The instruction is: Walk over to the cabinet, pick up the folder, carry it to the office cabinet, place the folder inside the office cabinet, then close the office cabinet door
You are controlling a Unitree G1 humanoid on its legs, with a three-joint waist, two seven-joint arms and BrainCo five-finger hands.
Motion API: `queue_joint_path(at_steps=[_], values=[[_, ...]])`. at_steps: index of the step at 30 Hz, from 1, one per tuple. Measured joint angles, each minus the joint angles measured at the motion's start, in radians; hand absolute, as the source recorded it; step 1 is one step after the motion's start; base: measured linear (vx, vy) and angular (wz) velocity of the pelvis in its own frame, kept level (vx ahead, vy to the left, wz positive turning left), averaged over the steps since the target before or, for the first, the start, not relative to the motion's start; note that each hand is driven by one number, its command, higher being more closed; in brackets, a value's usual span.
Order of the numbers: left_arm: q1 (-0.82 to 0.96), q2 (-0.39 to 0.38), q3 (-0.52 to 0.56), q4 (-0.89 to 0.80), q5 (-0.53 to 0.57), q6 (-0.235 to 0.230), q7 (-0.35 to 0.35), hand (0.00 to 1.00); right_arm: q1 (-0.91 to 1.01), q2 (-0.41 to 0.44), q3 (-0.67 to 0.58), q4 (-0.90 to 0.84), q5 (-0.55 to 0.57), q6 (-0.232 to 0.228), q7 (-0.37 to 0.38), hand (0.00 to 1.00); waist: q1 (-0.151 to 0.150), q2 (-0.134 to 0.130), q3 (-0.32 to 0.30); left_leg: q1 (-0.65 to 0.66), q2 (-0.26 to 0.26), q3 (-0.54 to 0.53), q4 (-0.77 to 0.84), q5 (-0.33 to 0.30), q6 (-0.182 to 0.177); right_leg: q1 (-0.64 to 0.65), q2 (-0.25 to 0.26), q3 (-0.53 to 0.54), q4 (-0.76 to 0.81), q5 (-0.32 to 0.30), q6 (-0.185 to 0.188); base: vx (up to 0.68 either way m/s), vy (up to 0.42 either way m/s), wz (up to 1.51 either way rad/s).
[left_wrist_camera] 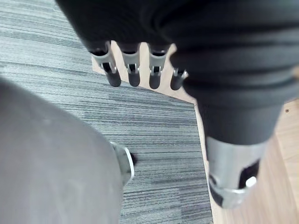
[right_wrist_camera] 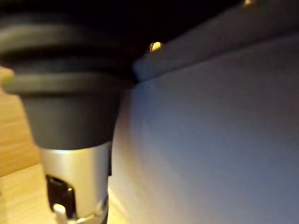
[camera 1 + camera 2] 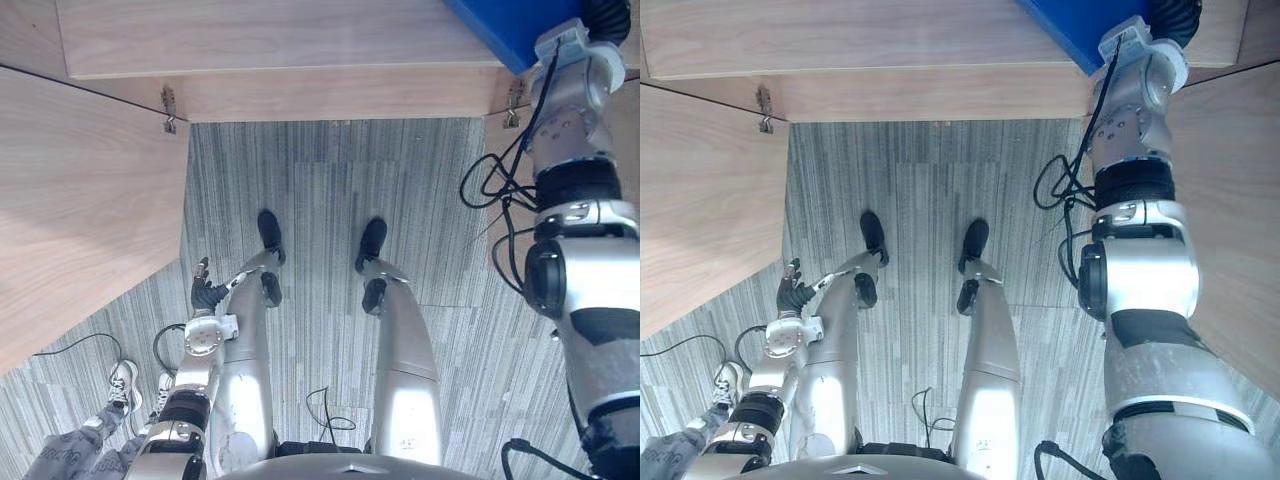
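1. The right hand (image 2: 70,184) reaches into the office cabinet (image 3: 300,40), close against the blue folder (image 3: 510,25); whether it grips the folder cannot be told
2. The folder lies over the cabinet's wooden shelf at its right end, apparently being set inside
3. The left hand (image 3: 203,290) hangs low at the side, fingers (image 1: 133,77) relaxed and empty, likely kept free for the door (image 3: 80,200)
4. Both doors stand wide open, so closing is not yet done

Nothing could be read on any surface. Pale print on a person's grey trouser leg (image 3: 55,455), lower left of the frame, was too small to read.
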Motion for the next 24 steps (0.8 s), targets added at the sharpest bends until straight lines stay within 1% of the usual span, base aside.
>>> queue_joint_path(at_steps=[6, 8, 11, 14, 17, 19, 20, 22, 23, 24], values=[[-0.012, -0.013, 0.007, 0.0, 0.0, 0.006, 0.0, 0.0, 0.059, 0.067, -0.098, -0.082, 0.051, -0.043, -0.004, 0.0, 0.0, 0.0, 0.0, 0.002, 0.007, -0.002, 0.017, -0.007, 0.001, 0.008, 0.005, 0.001, 0.002, 0.001, 0.0, 0.0, -0.025, -0.02], [-0.012, -0.019, 0.009, 0.001, 0.0, 0.008, 0.001, 0.0, 0.063, 0.08, -0.099, -0.082, 0.061, -0.055, -0.014, 0.0, 0.0, 0.0, 0.0, 0.01, 0.007, -0.002, 0.018, -0.009, 0.001, 0.017, 0.006, 0.001, -0.001, 0.001, 0.001, 0.0, -0.011, -0.02], [-0.012, -0.03, 0.01, 0.001, 0.0, 0.008, 0.002, 0.0, 0.078, 0.116, -0.133, -0.125, 0.081, -0.06, -0.029, 0.0, 0.002, 0.0, 0.0, 0.022, 0.013, -0.001, 0.018, -0.011, 0.001, 0.034, 0.013, 0.001, -0.015, 0.006, 0.0, 0.0, -0.016, -0.04], [-0.019, -0.031, 0.01, 0.002, 0.0, 0.009, 0.004, 0.0, 0.095, 0.117, -0.134, -0.153, 0.079, -0.061, -0.029, 0.0, 0.002, 0.0, 0.0, 0.022, 0.014, 0.0, 0.018, -0.011, 0.001, 0.034, 0.014, 0.001, -0.016, 0.008, 0.0, 0.0, -0.011, -0.02], [-0.019, -0.031, 0.01, 0.004, 0.0, 0.01, 0.005, 0.0, 0.095, 0.107, -0.127, -0.152, 0.074, -0.05, -0.027, 0.0, -0.002, 0.0, 0.0, 0.025, 0.015, 0.003, 0.018, -0.011, 0.001, 0.035, 0.015, 0.004, -0.018, 0.009, 0.0, 0.0, -0.02, -0.02], [-0.02, -0.031, 0.01, 0.004, 0.0, 0.01, 0.005, 0.0, 0.095, 0.089, -0.116, -0.147, -0.007, -0.009, -0.021, 0.0, -0.004, 0.0, 0.0, 0.029, 0.017, 0.005, 0.016, -0.011, 0.001, 0.038, 0.017, 0.004, -0.024, 0.014, -0.001, 0.0, -0.027, -0.04], [-0.019, -0.031, 0.01, 0.004, 0.0, 0.01, 0.005, 0.0, 0.095, 0.08, -0.102, -0.142, -0.027, 0.003, -0.02, 0.0, -0.004, 0.0, 0.0, 0.031, 0.018, 0.006, 0.016, -0.011, 0.001, 0.04, 0.018, 0.005, -0.026, 0.015, 0.0, 0.0, -0.023, -0.04], [-0.019, -0.032, 0.013, 0.014, 0.001, 0.01, 0.005, 0.0, 0.081, 0.045, -0.061, -0.086, -0.093, 0.044, -0.01, 0.0, -0.005, 0.0, 0.0, 0.04, 0.021, 0.004, 0.015, -0.011, 0.002, 0.057, 0.022, 0.003, -0.041, 0.02, 0.001, 0.0, -0.02, -0.04], [-0.019, -0.032, 0.016, 0.015, 0.001, 0.01, 0.005, 0.0, 0.076, 0.036, -0.055, -0.071, -0.124, 0.057, -0.006, 0.0, -0.005, 0.0, 0.0, 0.041, 0.022, 0.003, 0.014, -0.011, 0.002, 0.061, 0.024, 0.0, -0.047, 0.023, 0.001, 0.0, -0.017, -0.04], [-0.019, -0.032, 0.02, 0.017, 0.001, 0.01, 0.005, 0.0, 0.074, 0.019, -0.046, -0.062, -0.179, 0.076, -0.004, 0.0, -0.005, 0.0, 0.0, 0.041, 0.024, -0.001, 0.013, -0.011, 0.002, 0.069, 0.028, -0.004, -0.059, 0.028, 0.001, 0.0, -0.011, -0.03]])
